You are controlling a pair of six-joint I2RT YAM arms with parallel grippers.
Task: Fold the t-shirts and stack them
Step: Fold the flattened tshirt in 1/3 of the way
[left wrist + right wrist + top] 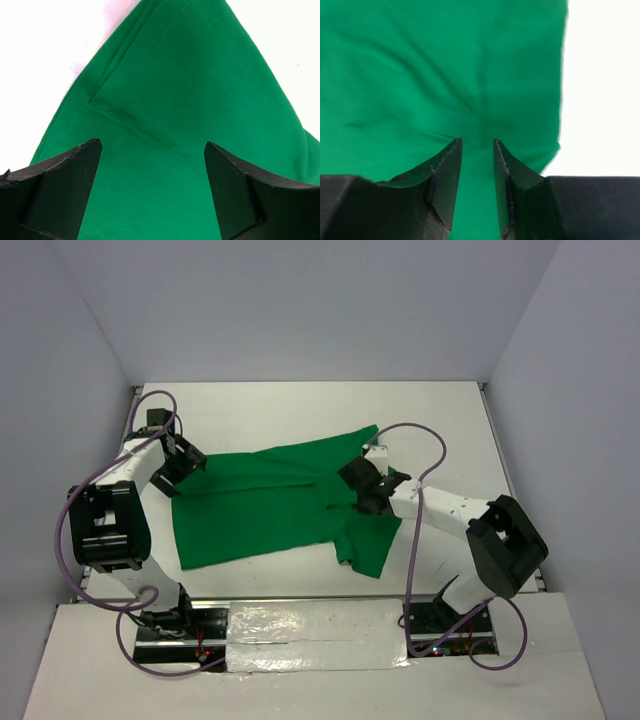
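Note:
The bright green t-shirt [270, 510] lies spread across the white table [300, 405], partly folded, with one sleeve toward the front right. My left gripper [190, 462] hovers over the shirt's left end. In its wrist view the left gripper [152, 145] is wide open above the hem seam of the t-shirt [200, 75], with nothing between its fingers. My right gripper [360, 485] sits on the shirt's right part near the collar. In that wrist view the right gripper [477, 142] has its jaws a narrow gap apart, tips down on the t-shirt [420, 60]. Creases in the cloth run into the gap.
Grey walls close in the table on the left, back and right. A white board with a crinkled shiny strip [310, 625] covers the near edge by the arm bases. Purple cables [420, 440] loop off both arms. Bare table [605, 75] shows just right of the shirt's edge.

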